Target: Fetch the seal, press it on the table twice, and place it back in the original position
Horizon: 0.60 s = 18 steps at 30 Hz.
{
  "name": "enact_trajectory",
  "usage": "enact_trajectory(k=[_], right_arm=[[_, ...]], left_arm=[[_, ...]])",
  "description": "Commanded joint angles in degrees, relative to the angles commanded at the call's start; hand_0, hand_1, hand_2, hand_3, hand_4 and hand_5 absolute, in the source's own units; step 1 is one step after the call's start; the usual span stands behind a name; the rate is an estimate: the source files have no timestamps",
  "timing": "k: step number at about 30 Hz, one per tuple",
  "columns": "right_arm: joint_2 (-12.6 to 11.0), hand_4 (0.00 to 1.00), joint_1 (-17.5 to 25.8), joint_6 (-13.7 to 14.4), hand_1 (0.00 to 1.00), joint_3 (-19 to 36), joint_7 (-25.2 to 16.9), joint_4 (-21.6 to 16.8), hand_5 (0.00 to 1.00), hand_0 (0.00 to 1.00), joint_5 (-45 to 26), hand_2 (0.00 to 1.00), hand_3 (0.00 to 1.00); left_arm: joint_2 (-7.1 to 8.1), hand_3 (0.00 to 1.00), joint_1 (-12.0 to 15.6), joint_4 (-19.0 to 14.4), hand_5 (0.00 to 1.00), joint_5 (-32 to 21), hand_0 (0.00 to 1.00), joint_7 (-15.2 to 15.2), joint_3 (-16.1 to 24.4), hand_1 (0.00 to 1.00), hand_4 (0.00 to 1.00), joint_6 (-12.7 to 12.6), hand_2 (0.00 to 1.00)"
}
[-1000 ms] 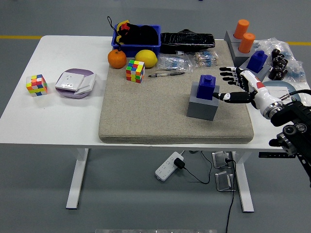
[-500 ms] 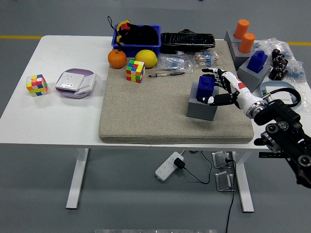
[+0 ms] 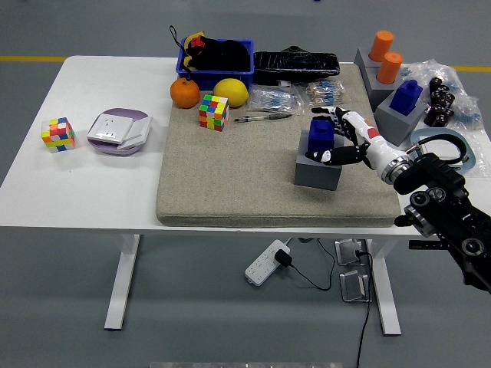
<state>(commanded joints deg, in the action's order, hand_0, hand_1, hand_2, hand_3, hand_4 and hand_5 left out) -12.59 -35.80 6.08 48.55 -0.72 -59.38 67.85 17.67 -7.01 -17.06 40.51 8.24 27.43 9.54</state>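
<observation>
White table [image 3: 84,195] carrying a beige mat [image 3: 230,176] that covers its middle and right part. On the mat's right half stands a grey block [image 3: 314,172] with the blue seal [image 3: 321,136] seated upright in its top. The right arm [image 3: 449,215] enters from the lower right; the right hand [image 3: 349,142] lies against the seal's right side, thumb low at the block's top and fingers curved round the upper part, touching the seal without a visibly closed grip. Along the far edge: a blue bin [image 3: 217,65] of dark items, a black pouch [image 3: 295,64], an orange [image 3: 184,93], a lemon [image 3: 230,92], and a colour cube [image 3: 213,112]. A second cube [image 3: 57,133] lies on the bare table at left.
</observation>
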Motion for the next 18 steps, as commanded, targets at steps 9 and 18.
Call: enact_trajectory(k=[9,18], right_arm=[[-0.4,0.894,-0.9,0.5,0.801,0.6,-0.4,-0.5,0.002,0.838,0.1,0.802,0.829],[-0.6,0.892,-1.5,0.3,0.799,0.3,-0.4,0.0,0.002,0.84,0.2,0.803,0.83]], left_arm=[[-0.03,0.815,-0.1,-0.1,0.305,0.1,0.824,0.0,0.1,0.796,0.745,0.0,0.762],[-0.05,0.814,-0.1,-0.1,0.305,0.1,0.824,0.0,0.1,0.796,0.745,0.0,0.762]])
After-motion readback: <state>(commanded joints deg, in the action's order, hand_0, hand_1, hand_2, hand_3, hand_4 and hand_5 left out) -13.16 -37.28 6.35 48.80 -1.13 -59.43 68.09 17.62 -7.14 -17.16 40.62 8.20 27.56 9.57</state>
